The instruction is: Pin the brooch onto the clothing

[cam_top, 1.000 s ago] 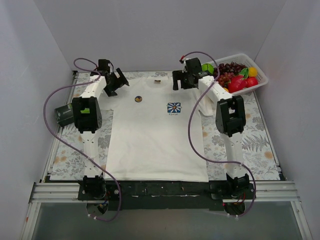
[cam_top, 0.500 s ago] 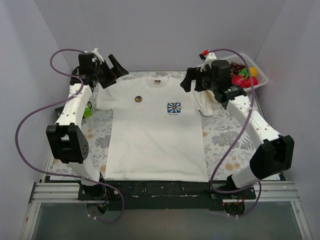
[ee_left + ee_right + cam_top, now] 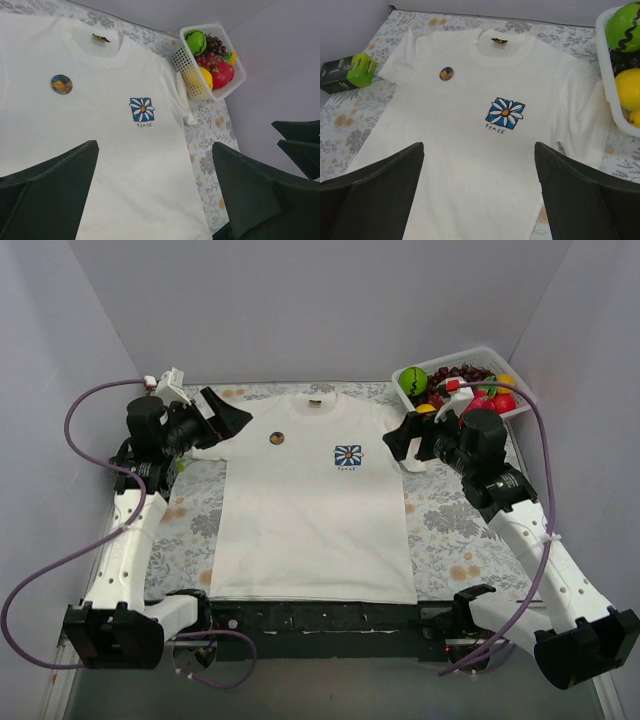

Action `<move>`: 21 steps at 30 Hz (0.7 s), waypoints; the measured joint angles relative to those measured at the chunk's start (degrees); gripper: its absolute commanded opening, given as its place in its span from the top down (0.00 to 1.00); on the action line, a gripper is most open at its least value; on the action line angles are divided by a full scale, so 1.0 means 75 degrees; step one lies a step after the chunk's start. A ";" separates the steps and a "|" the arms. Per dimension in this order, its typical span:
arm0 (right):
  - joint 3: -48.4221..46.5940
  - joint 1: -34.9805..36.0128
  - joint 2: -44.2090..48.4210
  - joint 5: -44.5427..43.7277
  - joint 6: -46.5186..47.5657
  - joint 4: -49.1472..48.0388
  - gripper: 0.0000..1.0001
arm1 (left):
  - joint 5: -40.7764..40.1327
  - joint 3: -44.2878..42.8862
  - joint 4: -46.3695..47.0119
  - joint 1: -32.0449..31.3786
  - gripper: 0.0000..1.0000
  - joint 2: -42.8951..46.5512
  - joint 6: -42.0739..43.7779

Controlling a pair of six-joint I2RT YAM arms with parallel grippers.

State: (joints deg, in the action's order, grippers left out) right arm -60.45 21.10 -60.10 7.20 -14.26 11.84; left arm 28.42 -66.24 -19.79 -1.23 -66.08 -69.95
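The white T-shirt [image 3: 310, 520] lies flat on the floral table, with its blue flower print [image 3: 347, 455] on the chest. The brooch [image 3: 277, 438], a small dark round disc, sits on the shirt's chest left of the print. It also shows in the left wrist view [image 3: 61, 84] and the right wrist view [image 3: 446, 73]. My left gripper [image 3: 228, 412] is open and empty, raised over the shirt's left sleeve. My right gripper [image 3: 398, 445] is open and empty, raised over the right sleeve. Both wrist views look down at the shirt between wide-apart jaws.
A white basket [image 3: 522, 400] of toy fruit stands at the back right corner, also in the left wrist view [image 3: 235, 82] and the right wrist view [image 3: 602, 35]. A green and black box [image 3: 347, 72] lies left of the shirt. Grey walls enclose the table.
Both arms have swung outward and drawn back toward the near side, lifting the grippers away from the collar area. The brooch and shirt have not moved.
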 measured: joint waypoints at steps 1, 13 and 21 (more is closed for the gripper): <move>0.0070 0.0000 0.0166 -0.0012 -0.0012 0.0003 0.02 | 0.0012 0.0140 0.0093 0.0000 0.02 0.0283 -0.0003; 0.0947 0.0000 0.1309 -0.0391 0.0102 0.0003 0.02 | 0.0058 0.1547 0.0446 0.0000 0.02 0.1696 -0.0189; 0.1408 0.0000 0.1469 -0.0452 0.0306 -0.0396 0.02 | -0.0163 0.1836 0.0723 0.0000 0.02 0.2107 -0.0181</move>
